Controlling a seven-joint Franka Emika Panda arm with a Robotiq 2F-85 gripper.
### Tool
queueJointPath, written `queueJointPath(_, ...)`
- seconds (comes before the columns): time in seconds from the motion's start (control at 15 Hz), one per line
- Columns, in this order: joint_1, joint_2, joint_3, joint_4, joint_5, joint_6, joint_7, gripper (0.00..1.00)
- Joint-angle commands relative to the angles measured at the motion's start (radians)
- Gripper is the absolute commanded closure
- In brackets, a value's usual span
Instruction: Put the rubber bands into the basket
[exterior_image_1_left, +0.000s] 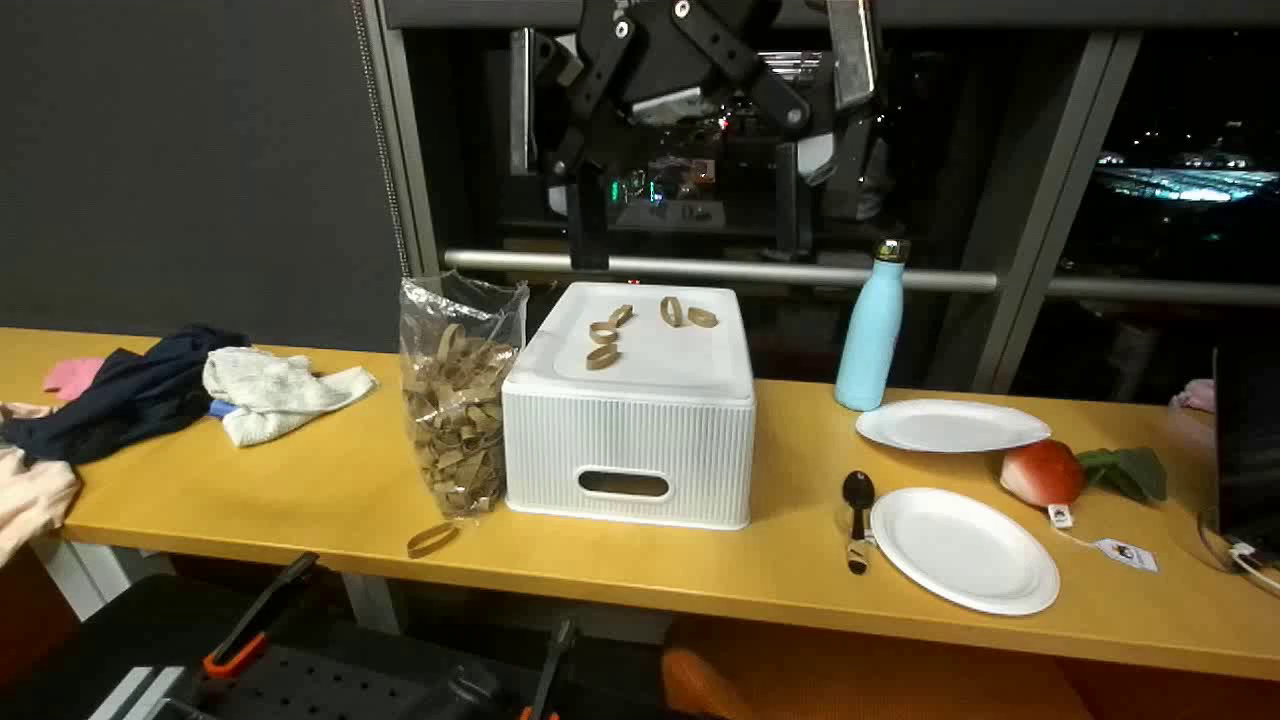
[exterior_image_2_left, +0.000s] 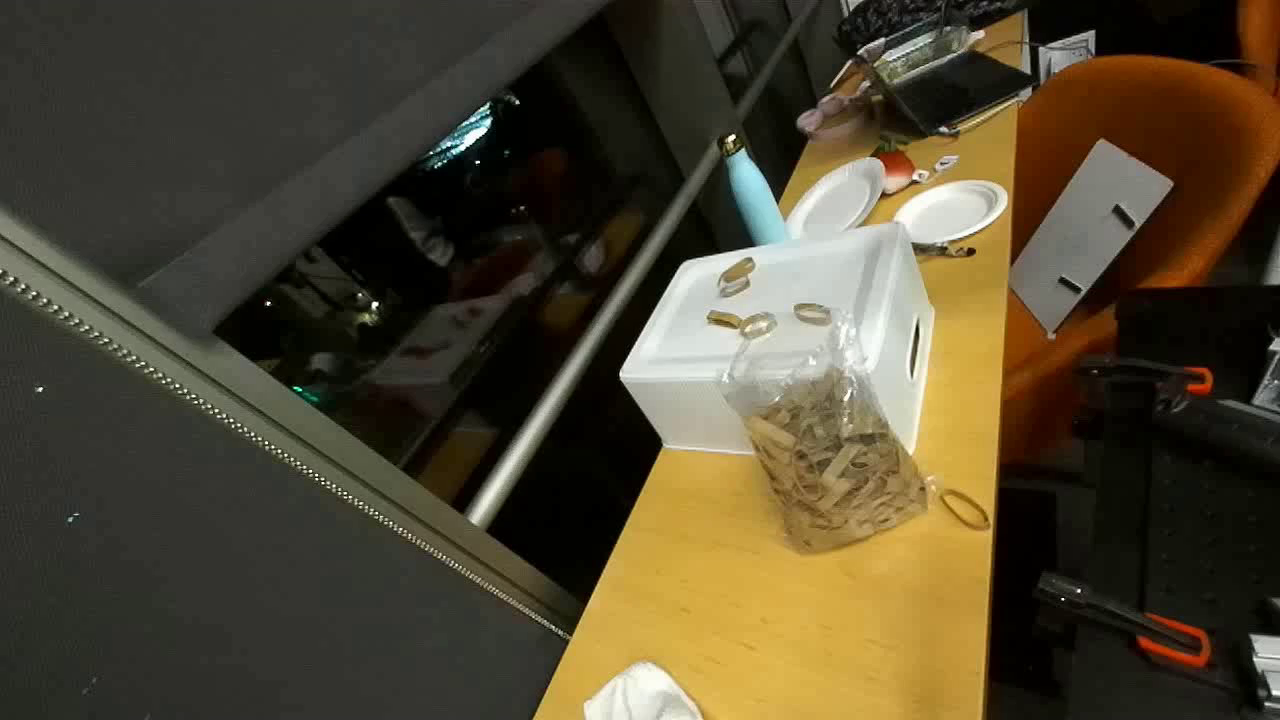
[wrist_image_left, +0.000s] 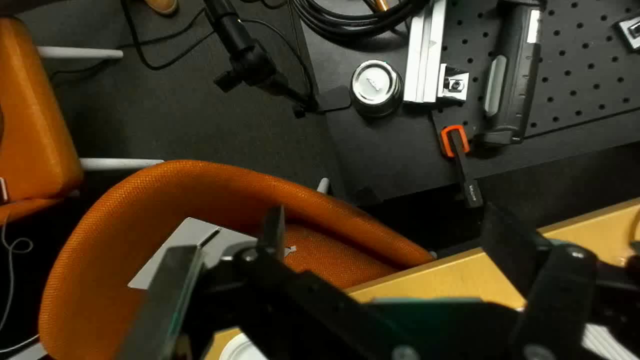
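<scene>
Several tan rubber bands (exterior_image_1_left: 602, 362) lie loose on top of a white box (exterior_image_1_left: 630, 455); they also show in an exterior view (exterior_image_2_left: 812, 318). One more band (exterior_image_1_left: 430, 549) lies on the table near its front edge, beside the bag. The see-through container is a clear plastic bag (exterior_image_1_left: 455, 420) full of tan bands. It stands upright against the box's side, also seen in an exterior view (exterior_image_2_left: 835, 465). My gripper (exterior_image_1_left: 690, 225) appears above the box in that exterior view. Its fingers are wide apart with nothing between them, as in the wrist view (wrist_image_left: 385, 235).
A blue bottle (exterior_image_1_left: 870, 335), two white plates (exterior_image_1_left: 965, 550), a spoon (exterior_image_1_left: 857, 520) and a red toy (exterior_image_1_left: 1042, 473) lie right of the box. Cloths (exterior_image_1_left: 285, 390) lie on the left. A window bar (exterior_image_1_left: 720, 265) runs behind. Orange chairs (wrist_image_left: 250, 182) stand by the table.
</scene>
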Motion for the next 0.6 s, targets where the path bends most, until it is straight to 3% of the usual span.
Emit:
queueJointPath(0.0, 0.021, -0.001, -0.018, 0.004, -0.006, -0.006, 0.006, 0.0)
queueJointPath(0.53, 0.019, -0.021, -0.016, -0.013, -0.021, 0.023, 0.016, 0.0)
